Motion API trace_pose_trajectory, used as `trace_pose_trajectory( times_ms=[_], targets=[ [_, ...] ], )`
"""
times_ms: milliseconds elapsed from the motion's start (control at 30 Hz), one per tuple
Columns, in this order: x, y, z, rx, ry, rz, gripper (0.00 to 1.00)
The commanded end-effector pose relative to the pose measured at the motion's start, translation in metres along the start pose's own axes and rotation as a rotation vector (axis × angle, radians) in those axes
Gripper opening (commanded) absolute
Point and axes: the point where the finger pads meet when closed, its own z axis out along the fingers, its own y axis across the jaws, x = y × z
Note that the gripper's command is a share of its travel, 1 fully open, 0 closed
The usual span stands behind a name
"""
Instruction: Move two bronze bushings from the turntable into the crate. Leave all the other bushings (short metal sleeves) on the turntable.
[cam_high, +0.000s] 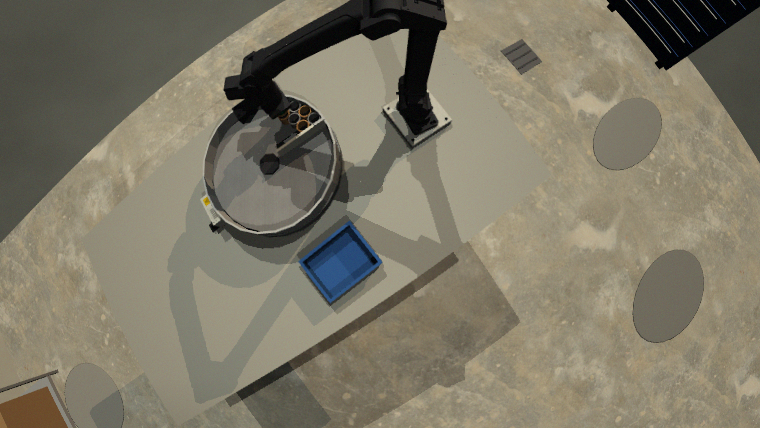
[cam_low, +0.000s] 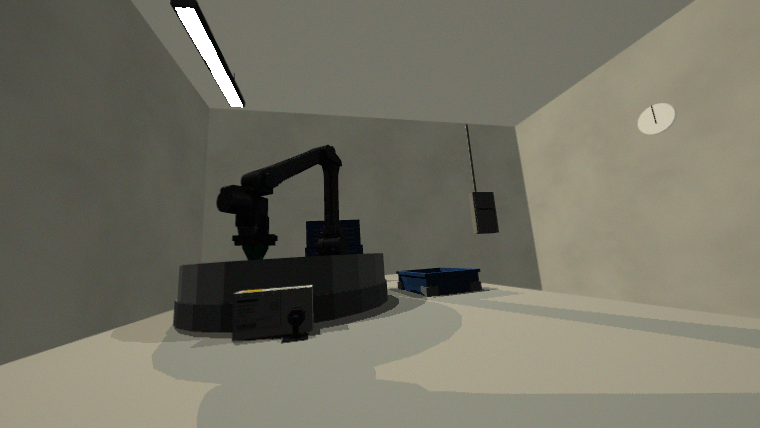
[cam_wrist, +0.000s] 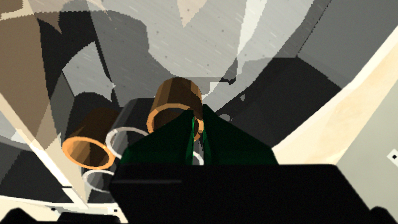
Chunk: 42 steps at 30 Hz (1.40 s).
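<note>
My gripper (cam_low: 255, 257) (cam_wrist: 198, 111) points down inside the walled round turntable (cam_high: 255, 207) (cam_low: 345, 281). Its green fingers are nearly together, shut on the right-hand wall of a bronze bushing (cam_wrist: 177, 92), with a sliver of orange between them. That bushing still sits among the others. Another bronze bushing (cam_wrist: 101, 122) lies to the left, with a grey bushing (cam_wrist: 135, 107) between them. The top view shows several bushings against the divider, including bronze ones; the arm covers part of the group. The blue crate (cam_high: 355, 282) (cam_low: 452, 282) looks empty.
A straight divider (cam_high: 300, 136) runs from the turntable's dark hub (cam_high: 269, 164) to its rim. A small labelled box (cam_high: 210, 210) (cam_low: 271, 313) stands beside the turntable. The arm's base plate (cam_high: 390, 112) is to the turntable's right in the top view.
</note>
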Motion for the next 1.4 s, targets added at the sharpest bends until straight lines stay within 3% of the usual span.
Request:
trace_pose_trajectory(
  times_ms=[0,200,300,467,967,1033,1067,1167,1367],
  targets=[
    [-0.001,0.006,0.004,-0.017,0.011,-0.008,0.0],
    [-0.003,0.005,-0.001,-0.013,0.005,-0.008,0.0],
    [-0.02,-0.007,-0.029,0.025,-0.052,-0.008,0.0],
    [-0.019,-0.007,-0.037,0.026,-0.052,-0.008,0.0],
    [-0.016,-0.007,-0.102,0.029,-0.055,-0.008,0.0],
    [-0.016,-0.007,-0.102,0.029,-0.055,-0.008,0.0],
    [-0.016,-0.008,-0.093,0.013,-0.031,-0.008,0.0],
    [-0.015,-0.008,-0.104,0.024,-0.047,-0.008,0.0],
    [-0.015,-0.008,-0.107,0.026,-0.05,-0.008,0.0]
  ],
)
